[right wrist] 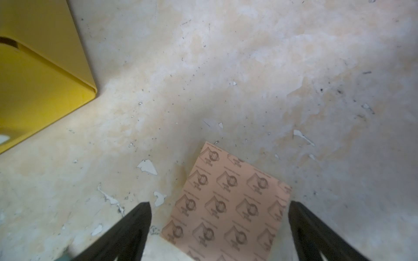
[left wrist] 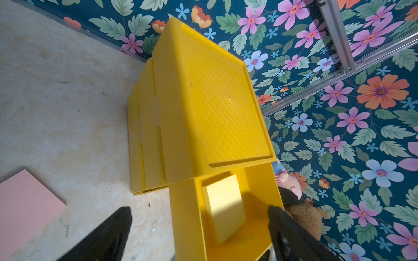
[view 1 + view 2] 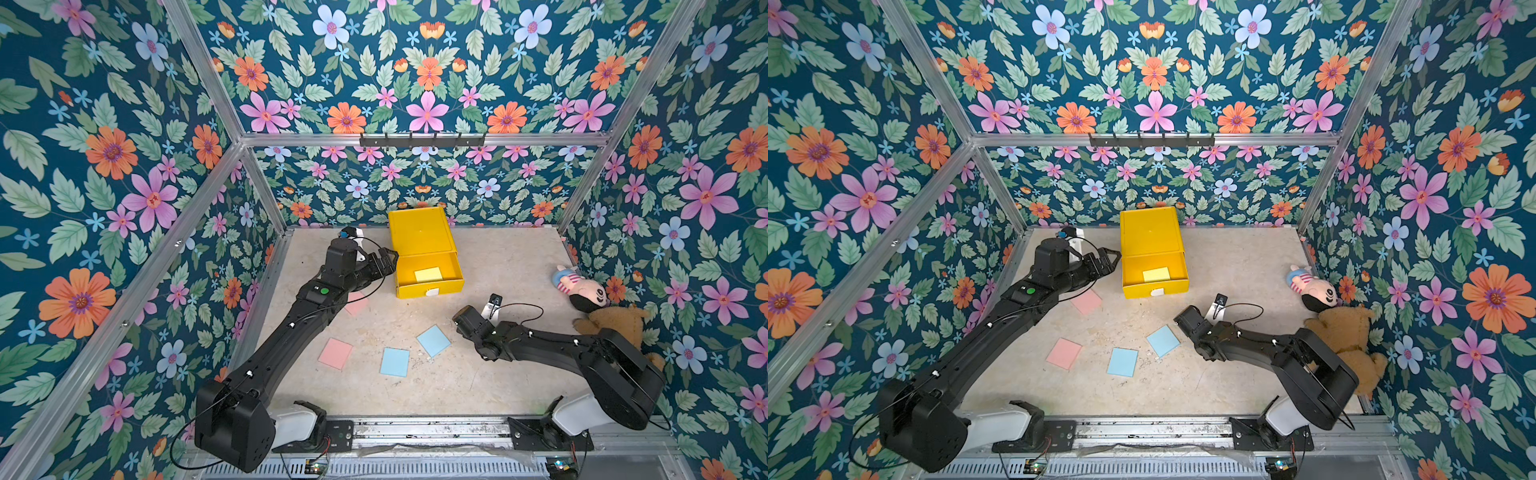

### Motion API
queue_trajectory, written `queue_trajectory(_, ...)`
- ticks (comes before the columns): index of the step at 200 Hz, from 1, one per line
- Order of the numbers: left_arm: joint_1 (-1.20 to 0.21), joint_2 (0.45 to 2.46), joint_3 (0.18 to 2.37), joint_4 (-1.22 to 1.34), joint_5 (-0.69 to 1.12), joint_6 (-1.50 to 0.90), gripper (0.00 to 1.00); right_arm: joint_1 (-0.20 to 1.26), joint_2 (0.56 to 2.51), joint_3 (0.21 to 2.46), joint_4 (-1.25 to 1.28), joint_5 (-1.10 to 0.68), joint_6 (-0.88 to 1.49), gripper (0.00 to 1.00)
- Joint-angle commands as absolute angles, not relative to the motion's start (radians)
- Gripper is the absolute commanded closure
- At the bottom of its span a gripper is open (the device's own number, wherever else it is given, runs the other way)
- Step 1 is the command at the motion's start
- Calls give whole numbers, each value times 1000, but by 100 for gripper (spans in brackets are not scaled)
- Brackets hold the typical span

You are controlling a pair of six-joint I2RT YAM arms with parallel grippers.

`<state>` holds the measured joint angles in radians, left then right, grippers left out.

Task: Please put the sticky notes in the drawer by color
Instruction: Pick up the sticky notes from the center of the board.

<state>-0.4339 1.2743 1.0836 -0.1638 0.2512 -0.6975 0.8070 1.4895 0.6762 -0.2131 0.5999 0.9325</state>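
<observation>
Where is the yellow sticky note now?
In both top views the yellow sticky note lies inside the open drawer, beside the left gripper.

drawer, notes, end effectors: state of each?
top drawer, pulled open
yellow note, in the top drawer
pink note, flat on table
second pink note, partly under left arm
blue note, flat on table
second blue note, flat on table
patterned note, flat under right end effector
left end effector, open, empty
right end effector, open, empty
</observation>
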Motion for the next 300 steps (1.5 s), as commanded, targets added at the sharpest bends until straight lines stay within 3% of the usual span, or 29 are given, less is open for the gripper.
queue_trajectory(1,-434,1281,1091,-138,265,-697,0,807,1477,651,-219,598,958,1)
queue_trajectory(91,-434,1276,1085,-149,266,-690,1,805,1629,676,-137,531,989,1)
queue_trajectory(249,-434,1279,1069,-141,267,-692,0,719,1712,686,-84,427,924,1)
queue_trajectory(300,-434,1272,1066,-144,265,-693,0,765,1704,721,-241,502,882,1)
